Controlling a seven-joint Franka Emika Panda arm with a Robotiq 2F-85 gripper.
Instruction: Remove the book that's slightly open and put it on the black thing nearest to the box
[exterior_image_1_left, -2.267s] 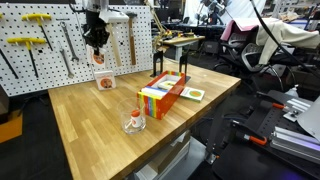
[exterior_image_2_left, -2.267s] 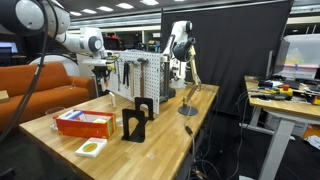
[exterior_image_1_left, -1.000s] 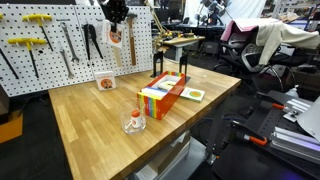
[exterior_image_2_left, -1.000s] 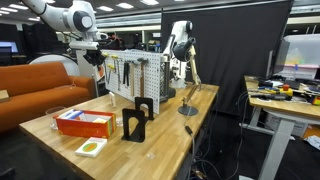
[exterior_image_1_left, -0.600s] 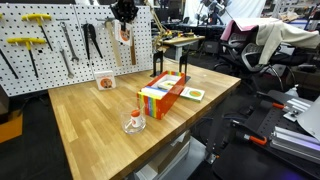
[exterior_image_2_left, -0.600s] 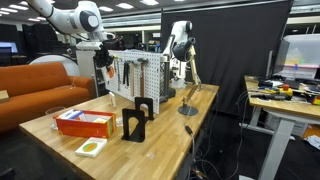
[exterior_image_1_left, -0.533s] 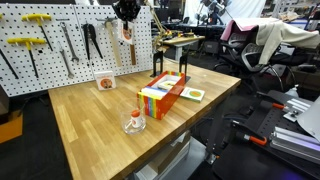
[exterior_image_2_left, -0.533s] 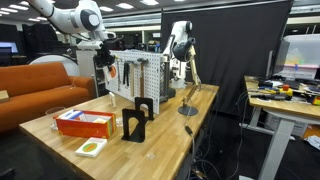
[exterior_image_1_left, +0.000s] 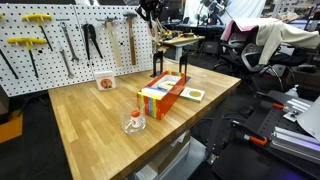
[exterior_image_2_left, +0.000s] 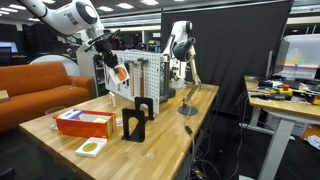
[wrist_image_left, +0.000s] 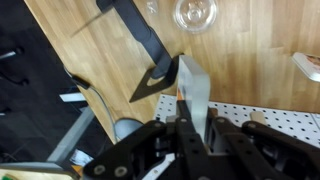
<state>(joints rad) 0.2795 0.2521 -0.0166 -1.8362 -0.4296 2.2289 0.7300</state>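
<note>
A thin book (exterior_image_2_left: 122, 73) with an orange and white cover is held in the air by the gripper (exterior_image_2_left: 116, 67), beside the end of the pegboard (exterior_image_2_left: 140, 78) and well above the table (exterior_image_2_left: 170, 130). In the wrist view the book (wrist_image_left: 194, 85) is seen edge-on and upright, pinched near its upper end between the two fingers – the gripper (wrist_image_left: 192, 120) is narrowed onto it, and its lower part hangs free below the jaws. Whether the pages are parted cannot be told.

Below the book, in the wrist view, a black bookend (wrist_image_left: 140, 38) is seen from above on the wooden table (wrist_image_left: 255, 60), and a glass (wrist_image_left: 193, 13) stands at the top edge of that view.

In an exterior view the black bookend (exterior_image_2_left: 133, 123) stands upright just beside the end of the orange box (exterior_image_2_left: 84, 122), with a second black bookend (exterior_image_2_left: 149, 107) close behind it. A flat mainly white item (exterior_image_2_left: 92, 147) lies in front of the box, near the table edge.

In an exterior view the box (exterior_image_1_left: 163, 95) is shown with coloured stripes on its outside – the glass (exterior_image_1_left: 134, 122) stands just in front of it, and the two bookends are seen behind it, nearer the pegboard (exterior_image_1_left: 50, 45).
</note>
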